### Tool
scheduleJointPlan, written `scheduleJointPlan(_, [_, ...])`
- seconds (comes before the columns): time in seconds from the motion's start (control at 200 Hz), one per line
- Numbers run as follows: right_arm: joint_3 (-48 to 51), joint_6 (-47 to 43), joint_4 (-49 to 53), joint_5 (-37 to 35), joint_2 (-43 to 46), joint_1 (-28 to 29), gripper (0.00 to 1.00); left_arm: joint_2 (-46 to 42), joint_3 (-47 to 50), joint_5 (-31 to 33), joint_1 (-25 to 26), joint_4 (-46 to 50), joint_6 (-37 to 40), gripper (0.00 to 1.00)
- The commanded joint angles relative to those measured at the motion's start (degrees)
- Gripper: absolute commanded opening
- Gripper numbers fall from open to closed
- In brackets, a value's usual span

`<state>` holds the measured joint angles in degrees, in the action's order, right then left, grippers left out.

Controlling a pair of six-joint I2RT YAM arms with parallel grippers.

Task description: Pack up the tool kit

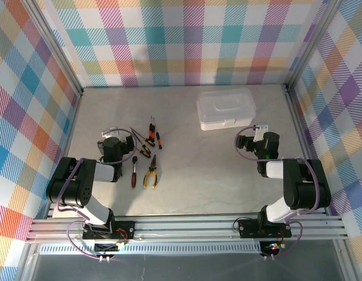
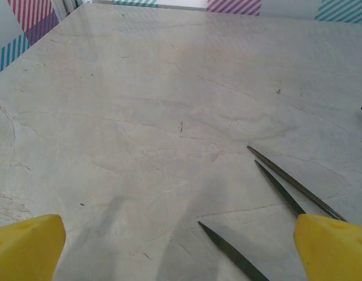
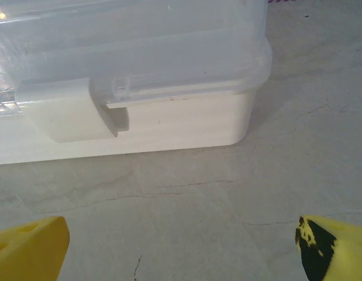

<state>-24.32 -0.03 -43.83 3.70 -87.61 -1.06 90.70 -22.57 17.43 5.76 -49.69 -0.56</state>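
Translucent white plastic case (image 1: pixel 226 109) closed, far on worktop (image 1: pixel 192 175). Yellow-handled pliers (image 1: pixel 150 177) and red-black screwdrivers (image 1: pixel 152 139) loose by left gripper (image 2: pixel 181 252). I see it and right gripper (image 3: pixel 181 246) wide, empty. Risk: light case skids under latch push.

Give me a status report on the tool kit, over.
Left hand open, beside the loose tools. Right hand open, facing the case, which is closed. Nothing packed yet, nothing blocking the case.
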Motion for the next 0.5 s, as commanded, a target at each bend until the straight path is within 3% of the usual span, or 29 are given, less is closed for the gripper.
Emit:
scheduleJointPlan(0.0, [-0.7,0.3,-0.5,1.1,0.1,0.5,0.99,-0.3,0.2,-0.6,-0.1,-1.9,0.4,1.0])
scheduleJointPlan(0.495, [-0.7,0.3,-0.3,1.2,0.1,0.5,0.99,-0.3,0.1,-0.6,-0.1,-1.8,0.4,1.0])
